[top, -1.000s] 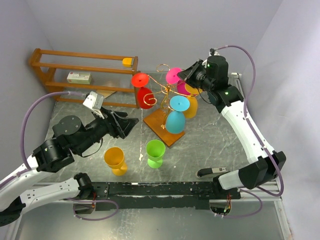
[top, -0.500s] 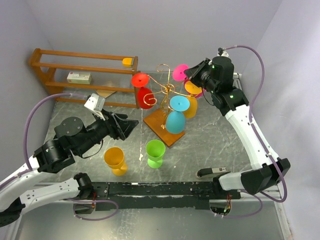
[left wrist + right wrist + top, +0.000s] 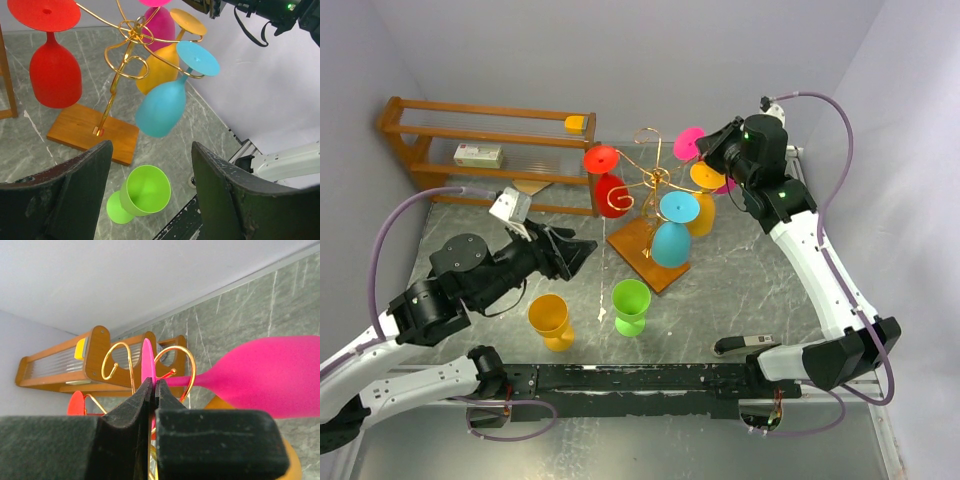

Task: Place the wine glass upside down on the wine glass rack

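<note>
The pink wine glass point(image 3: 270, 385) hangs tilted at the back right of the wine glass rack point(image 3: 653, 185), a gold wire tree on an orange-brown base point(image 3: 642, 258). My right gripper point(image 3: 154, 382) is shut on the glass's flat foot point(image 3: 688, 143), and the stem crosses a gold curl point(image 3: 187, 365). My left gripper point(image 3: 151, 147) is open, empty and well above a green glass point(image 3: 142, 192) standing upright on the table. Red point(image 3: 608, 190), cyan point(image 3: 672, 235) and orange point(image 3: 702, 205) glasses hang upside down on the rack.
A yellow-orange glass point(image 3: 550, 320) stands upright left of the green glass point(image 3: 630, 305). A brown wooden shelf unit point(image 3: 485, 130) holding a small box fills the back left. Walls close in behind and on the right.
My right gripper has carried the pink glass a little to the right and back along the rack's far side. The left arm has hardly moved.
</note>
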`<act>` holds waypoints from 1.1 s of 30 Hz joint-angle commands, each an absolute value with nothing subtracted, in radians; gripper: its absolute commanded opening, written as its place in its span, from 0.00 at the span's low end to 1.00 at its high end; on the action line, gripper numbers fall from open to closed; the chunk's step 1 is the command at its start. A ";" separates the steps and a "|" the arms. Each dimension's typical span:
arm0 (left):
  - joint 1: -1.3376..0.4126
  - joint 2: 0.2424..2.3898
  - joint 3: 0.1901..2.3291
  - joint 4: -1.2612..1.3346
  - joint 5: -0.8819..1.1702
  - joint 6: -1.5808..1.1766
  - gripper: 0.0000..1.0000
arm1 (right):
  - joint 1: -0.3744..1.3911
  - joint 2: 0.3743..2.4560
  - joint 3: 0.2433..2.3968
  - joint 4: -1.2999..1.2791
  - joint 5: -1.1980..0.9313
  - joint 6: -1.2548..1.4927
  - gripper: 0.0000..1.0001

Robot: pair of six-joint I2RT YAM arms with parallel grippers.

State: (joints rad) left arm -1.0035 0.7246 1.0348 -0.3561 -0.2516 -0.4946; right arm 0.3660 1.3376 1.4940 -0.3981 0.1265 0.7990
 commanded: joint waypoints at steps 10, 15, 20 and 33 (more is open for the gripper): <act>-1.005 0.768 1.050 -0.347 -0.262 -0.460 0.75 | 0.345 1.369 1.488 -0.259 0.143 0.733 0.00; -1.006 0.760 1.046 -0.344 -0.274 -0.456 0.75 | 0.324 1.395 1.490 -0.229 0.055 0.744 0.00; -1.006 0.745 1.031 -0.343 -0.282 -0.449 0.76 | 0.299 1.420 1.491 -0.192 -0.054 0.774 0.00; -1.005 0.706 0.997 -0.345 -0.301 -0.432 0.77 | 0.288 1.448 1.501 -0.255 -0.081 0.727 0.16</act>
